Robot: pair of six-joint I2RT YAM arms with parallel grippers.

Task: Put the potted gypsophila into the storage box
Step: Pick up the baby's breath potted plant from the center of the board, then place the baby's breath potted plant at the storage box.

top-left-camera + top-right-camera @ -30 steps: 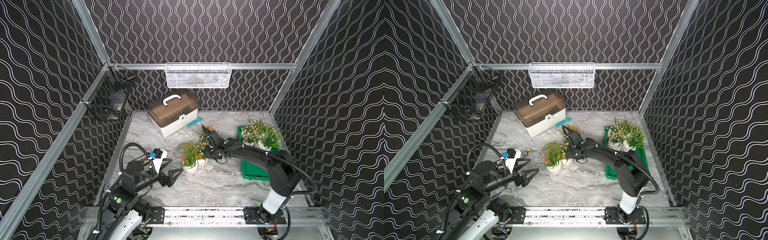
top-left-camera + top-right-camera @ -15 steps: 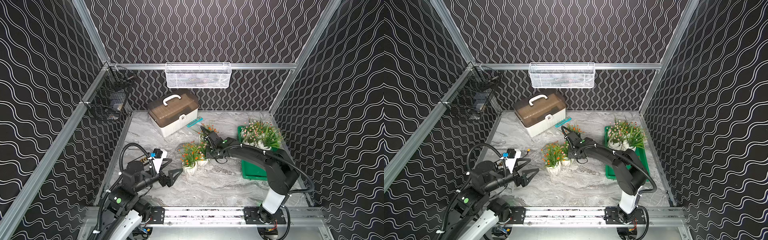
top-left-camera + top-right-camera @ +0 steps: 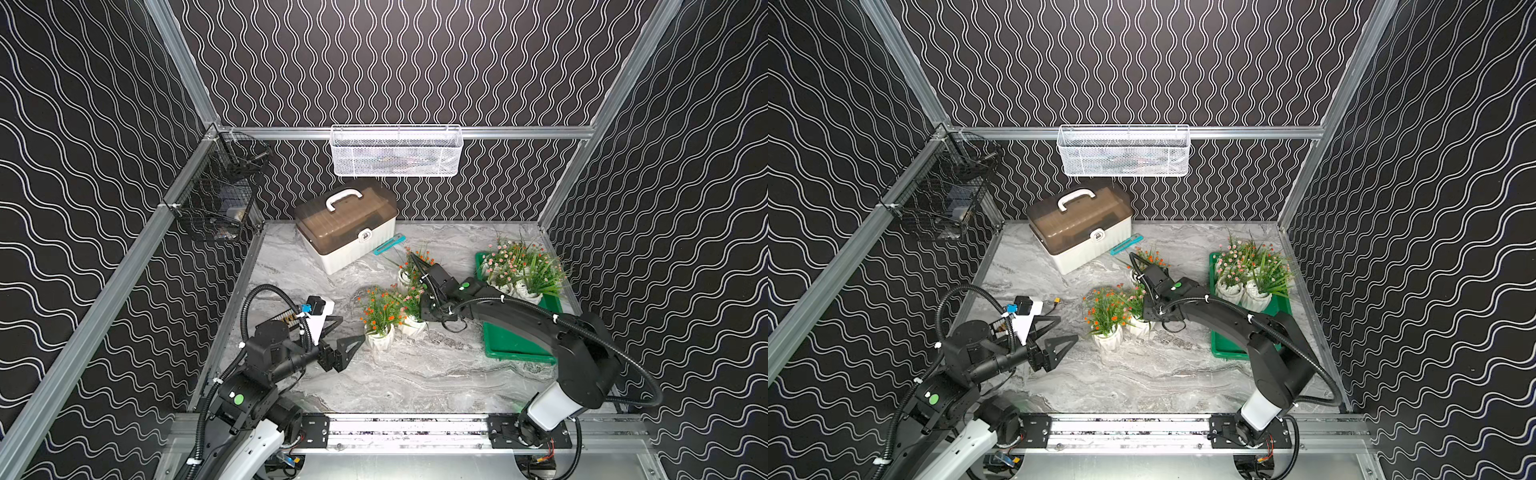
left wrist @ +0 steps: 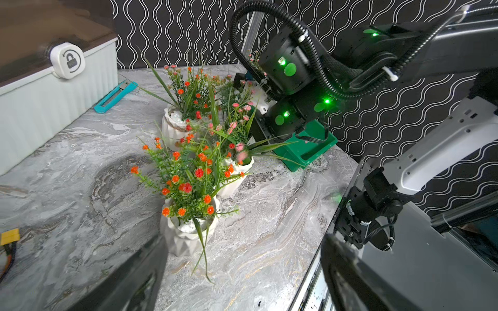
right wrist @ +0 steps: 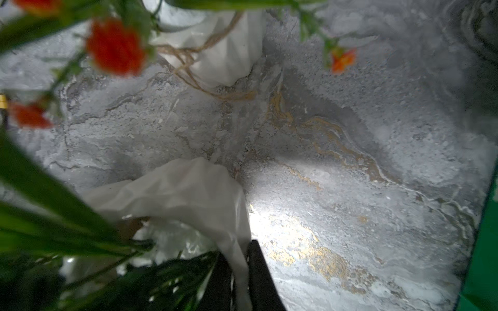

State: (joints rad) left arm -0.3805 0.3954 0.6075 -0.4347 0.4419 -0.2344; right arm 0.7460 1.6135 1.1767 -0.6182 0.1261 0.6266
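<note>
Near the green storage box (image 3: pixel 511 345), R pincer (image 5: pixel 239 258) pinched the rim of a white gypsophila pot (image 5: pixel 188 185), prob. sparing its sprigs; L pincer (image 3: pixel 352 328) gaped wide, empty.

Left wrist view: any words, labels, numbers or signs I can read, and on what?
No words or numbers are legible in this view.
Sign only: a padlock symbol ringed by a curved arrow, on the round latch of the white case.
Teal utility knife: any marking is too small to read.
</note>
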